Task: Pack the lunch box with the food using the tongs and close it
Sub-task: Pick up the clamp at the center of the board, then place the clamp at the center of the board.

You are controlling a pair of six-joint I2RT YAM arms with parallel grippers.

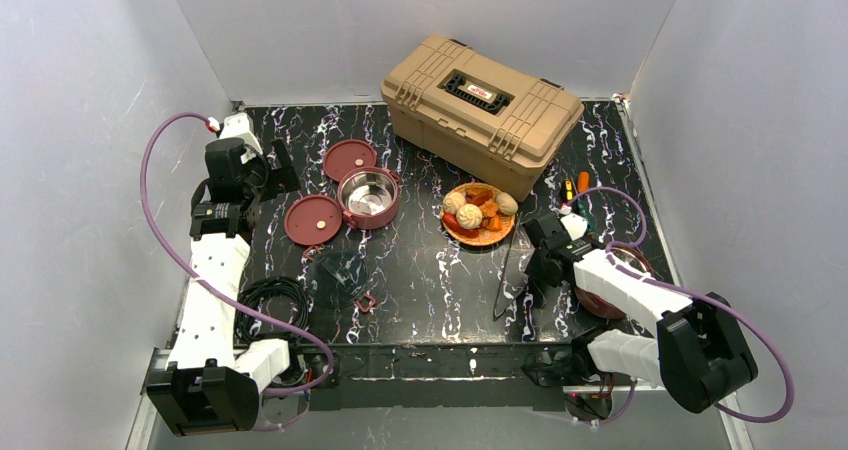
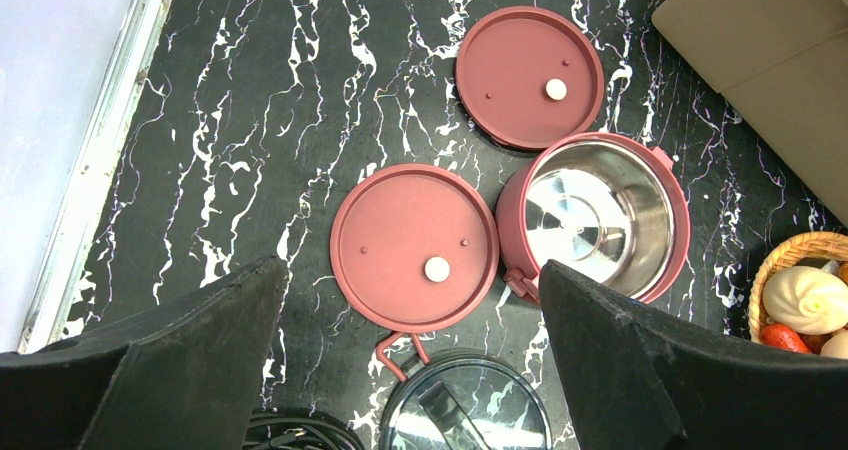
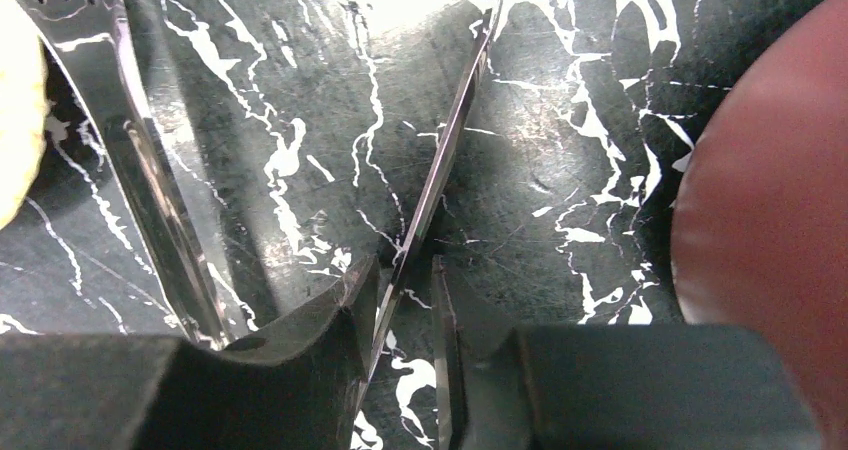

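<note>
The lunch box's open steel-lined maroon bowl [image 1: 368,196] [image 2: 600,215] stands left of centre, with two flat maroon lids [image 1: 349,158] [image 1: 313,219] beside it. The food [image 1: 479,213], buns and orange-red chunks, lies on an orange woven plate. The dark tongs [image 1: 503,280] [image 3: 440,170] lie on the table below that plate. My right gripper [image 1: 535,282] [image 3: 405,280] is down over them, its jaws narrow around one tong arm; the left finger touches it and a slim gap shows on the other side. The other tong arm [image 3: 150,170] lies outside the jaws. My left gripper [image 1: 272,166] [image 2: 410,272] hangs wide open above the nearer lid [image 2: 413,245], holding nothing.
A big tan toolbox [image 1: 482,110] stands at the back. Screwdrivers [image 1: 575,185] lie right of the plate. Another maroon bowl [image 1: 610,295] [image 3: 770,200] sits under my right arm. A clear round disc [image 2: 465,405], a small maroon clip [image 1: 365,301] and black cables [image 1: 270,295] lie near the front left.
</note>
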